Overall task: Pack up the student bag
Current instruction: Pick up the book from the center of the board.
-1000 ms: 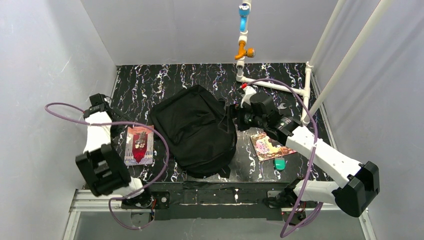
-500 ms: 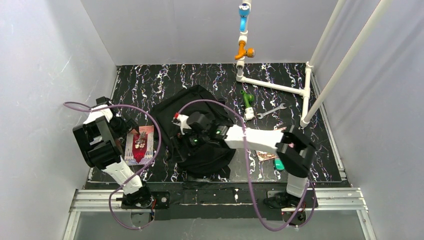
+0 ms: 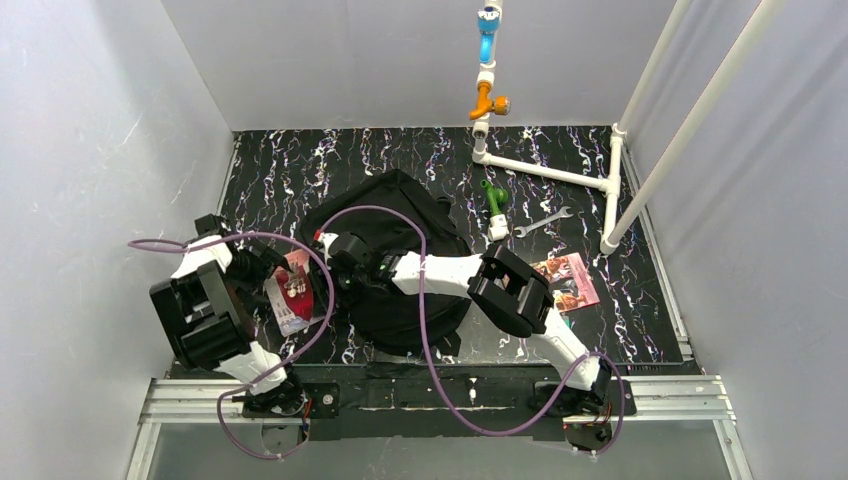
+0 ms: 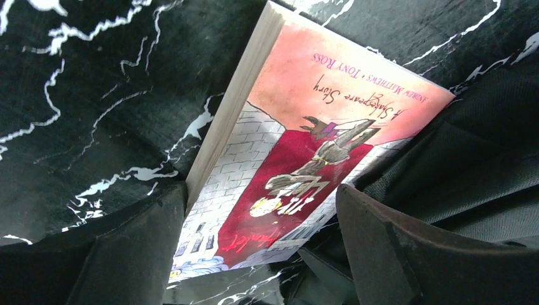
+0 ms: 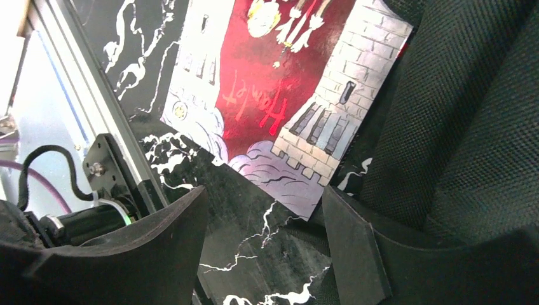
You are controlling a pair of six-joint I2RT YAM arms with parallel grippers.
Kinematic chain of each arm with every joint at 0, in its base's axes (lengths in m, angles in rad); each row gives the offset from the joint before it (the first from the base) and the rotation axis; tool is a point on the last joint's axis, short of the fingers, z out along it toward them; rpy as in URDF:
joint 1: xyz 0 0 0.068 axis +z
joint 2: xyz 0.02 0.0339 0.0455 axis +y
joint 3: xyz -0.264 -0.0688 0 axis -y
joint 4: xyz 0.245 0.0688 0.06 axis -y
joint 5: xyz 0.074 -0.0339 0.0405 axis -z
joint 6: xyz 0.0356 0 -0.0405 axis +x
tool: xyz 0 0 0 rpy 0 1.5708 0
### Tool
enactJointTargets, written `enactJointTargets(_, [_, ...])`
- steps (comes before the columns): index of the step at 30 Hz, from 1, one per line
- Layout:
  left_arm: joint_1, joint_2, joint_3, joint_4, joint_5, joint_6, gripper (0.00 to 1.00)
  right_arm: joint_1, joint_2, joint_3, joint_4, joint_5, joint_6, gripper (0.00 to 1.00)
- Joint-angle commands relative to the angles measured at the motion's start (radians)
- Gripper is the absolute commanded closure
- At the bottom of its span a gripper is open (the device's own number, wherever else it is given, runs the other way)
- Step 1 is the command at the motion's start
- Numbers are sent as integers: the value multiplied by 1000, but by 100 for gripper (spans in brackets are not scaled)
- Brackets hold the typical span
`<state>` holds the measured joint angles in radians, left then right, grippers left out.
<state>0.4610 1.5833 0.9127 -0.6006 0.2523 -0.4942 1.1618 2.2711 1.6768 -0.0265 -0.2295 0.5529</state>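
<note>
The student bag point(image 3: 390, 318) lay in the middle of the tabletop point(image 3: 300, 165), with a red Hamlet paperback point(image 3: 292, 295) against its left side. Just left of the bag, the left gripper point(image 4: 260, 197) had its fingers point(image 4: 127, 254) spread wide to either side of the book's end; whether they pressed it could not be told. The right gripper point(image 5: 264, 197), its arm lying across the bag, hung at that same left edge, fingers wide apart and empty.
</note>
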Motion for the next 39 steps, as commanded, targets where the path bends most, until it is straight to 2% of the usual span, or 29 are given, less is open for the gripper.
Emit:
enactJointTargets(1, [-4,-88,-102,14,94,-95,17,7,19,29,-20,109,-45,27])
enactJointTargets(3, [-3,-107,-127,31,125,-111,19,6,28,18,-28,128,-60,29])
enactJointTargets(6, [-4,-120,-162,67,201,-116,31,6,38,6,-44,126,-69,36])
enactJointTargets(10, [-4,-181,-202,98,267,-127,42,6,24,-39,-7,115,-56,38])
enactJointTargets(15, [-4,-343,-215,86,242,-135,57,6,28,-27,-15,100,-57,38])
enactJointTargets(18, [-4,-418,-222,88,214,-147,62,6,24,-33,-11,98,-53,38])
enactJointTargets(19, [-4,-427,-223,91,208,-144,63,6,22,-35,-8,97,-53,38])
enactJointTargets(21, [-4,-391,-209,76,197,-117,73,6,14,-37,-2,93,-48,38])
enactJointTargets(25, [-5,-355,-185,57,168,-91,82,6,5,-38,3,89,-41,38])
enactJointTargets(30, [-5,-387,-162,17,104,-69,98,4,-15,-43,-7,89,-41,38])
enactJointTargets(34, [-7,-422,-109,-44,45,-43,100,-3,-49,-27,-66,79,-39,33])
enactJointTargets(39, [-7,-497,-7,-117,-21,-32,100,-21,-143,27,-209,45,-50,16])
